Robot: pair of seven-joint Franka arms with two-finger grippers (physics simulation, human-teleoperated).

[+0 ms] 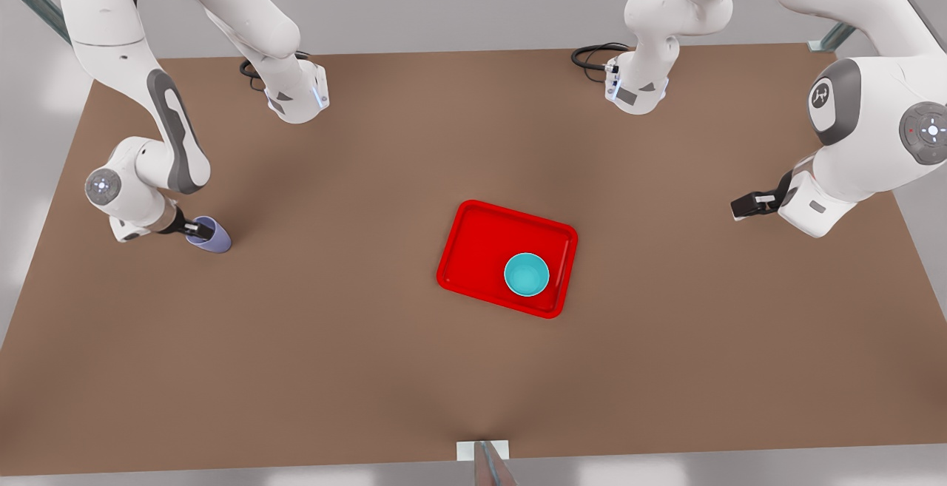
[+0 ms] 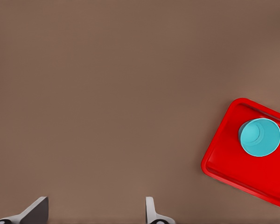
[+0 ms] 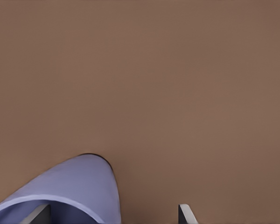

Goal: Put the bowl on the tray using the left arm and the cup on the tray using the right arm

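Right black two-finger gripper (image 1: 198, 230), at the front view's left, has one finger inside the lavender tapered cup (image 1: 210, 236) and one outside its wall, spread apart. That cup stands upright, mouth up. Left gripper (image 1: 742, 206) hangs open and empty, well apart from the red rectangular tray (image 1: 473, 249), where the teal round bowl (image 1: 527, 274) sits upright.

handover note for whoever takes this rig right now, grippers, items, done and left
Left gripper: open, empty, above the table at the front view's right, off the tray.
Right gripper: at the cup on the front view's left, one finger inside its rim, one outside; grip not confirmed.
Done: bowl sits upright in the tray.
Left: move the cup onto the tray.
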